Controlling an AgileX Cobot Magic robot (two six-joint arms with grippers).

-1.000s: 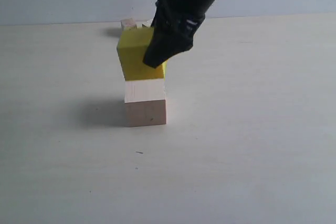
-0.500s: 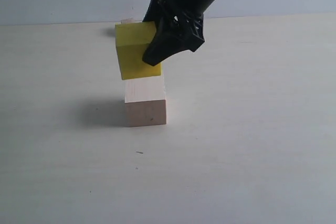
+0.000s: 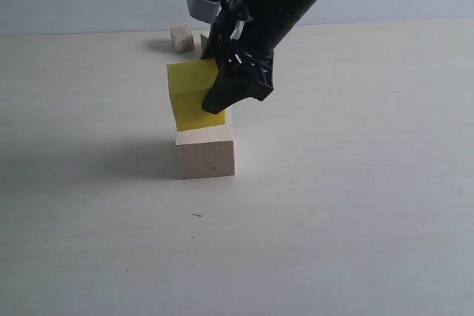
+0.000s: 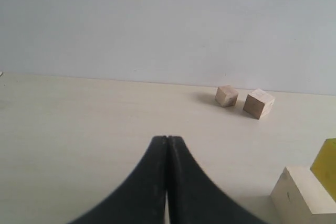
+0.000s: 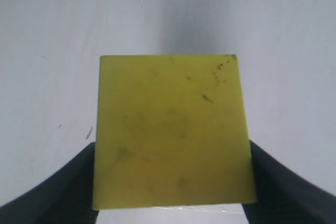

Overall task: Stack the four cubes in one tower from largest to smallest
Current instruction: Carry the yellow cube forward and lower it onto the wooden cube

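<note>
- Nearest us, the left gripper point(image 4: 167, 140) is pressed fully shut on nothing and sits high over the table point(image 3: 333, 220), away from the stack.
- The large pale wood cube point(image 3: 206, 157) stands alone as the base.
- The step in hand is placing the second cube. The right gripper point(image 3: 218, 98) has its jaws spread wide and clamped on two opposite faces of the yellow cube point(image 3: 189, 98). That cube is tilted, its lower edge at the base's top and overhanging to the left.
- We judge the next move needs levelling and centring before release.
- Compared with a second ago, the yellow cube sits lower and the wrist has dropped into view.
- Farthest back, the two smaller pale wood cubes point(image 4: 258, 103) wait side by side.
</note>
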